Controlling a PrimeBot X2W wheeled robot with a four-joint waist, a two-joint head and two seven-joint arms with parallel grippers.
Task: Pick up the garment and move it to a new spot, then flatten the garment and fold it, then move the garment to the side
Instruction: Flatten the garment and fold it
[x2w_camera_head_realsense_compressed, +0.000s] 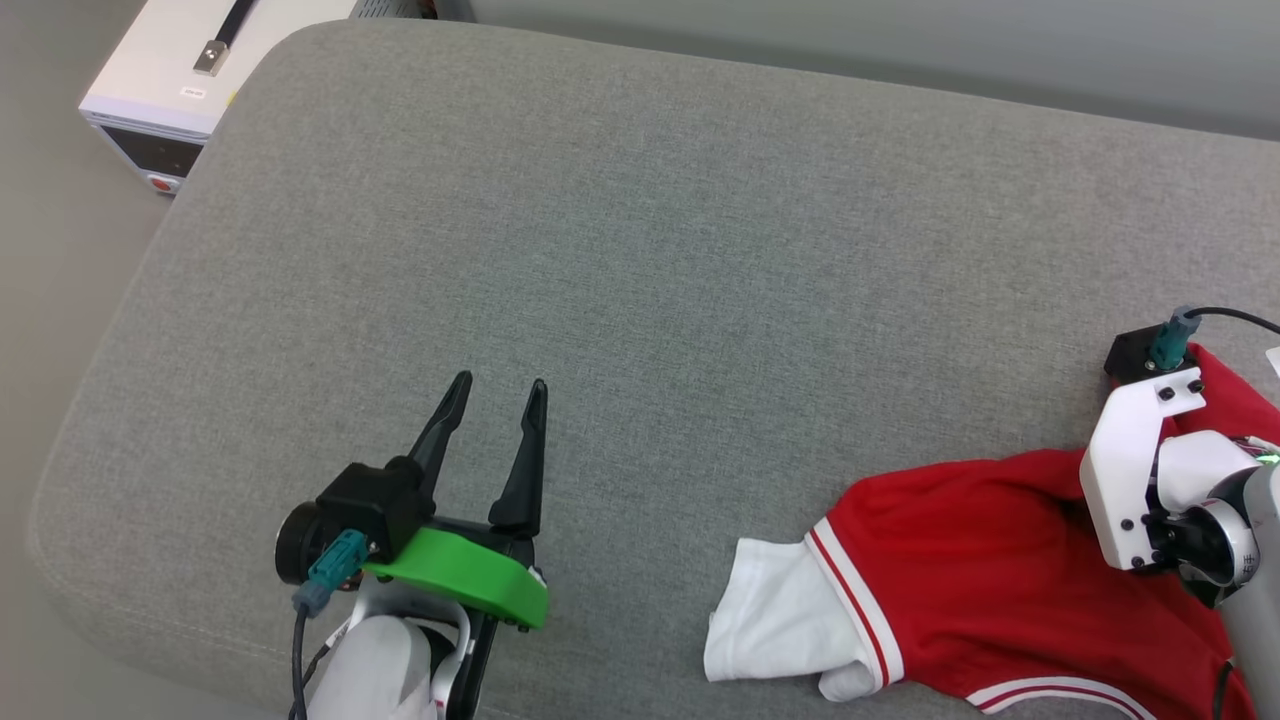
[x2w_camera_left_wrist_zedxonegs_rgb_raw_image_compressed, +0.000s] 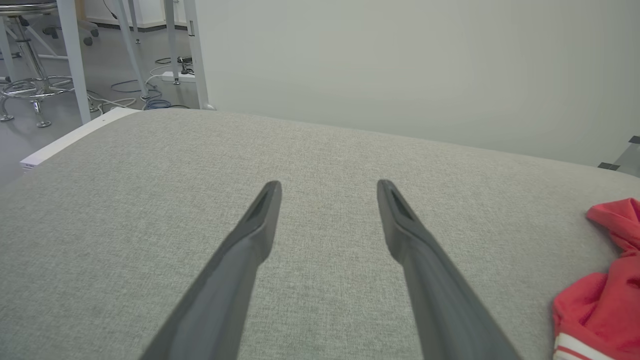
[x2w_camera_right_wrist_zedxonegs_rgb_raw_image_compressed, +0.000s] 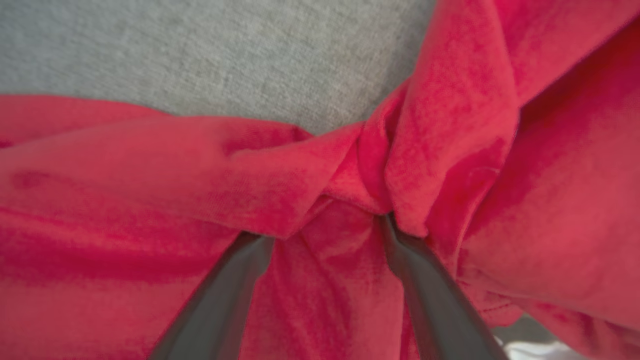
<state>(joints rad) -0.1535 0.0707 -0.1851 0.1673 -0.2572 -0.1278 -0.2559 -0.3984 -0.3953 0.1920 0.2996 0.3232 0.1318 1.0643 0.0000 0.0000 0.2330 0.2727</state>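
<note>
Looking down at the grey cushion (x2w_camera_head_realsense_compressed: 640, 250), we see the garment (x2w_camera_head_realsense_compressed: 960, 570) bunched at its near right edge. Our right gripper (x2w_camera_right_wrist_zedxonegs_rgb_raw_image_compressed: 325, 227) stands spread, tips sunk in red folds, seemingly pinching nothing. Our left gripper (x2w_camera_head_realsense_compressed: 497, 392) hovers spread and empty over the cushion's near left part.

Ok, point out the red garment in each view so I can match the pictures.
Head view: the garment lies at the lower right, its white sleeve toward the left.
Left wrist view: at the right edge, low.
Right wrist view: bunched across the middle and bottom, the right tool pushed into its folds.
Shared landmark: the grey cushion under it in all three.
</note>
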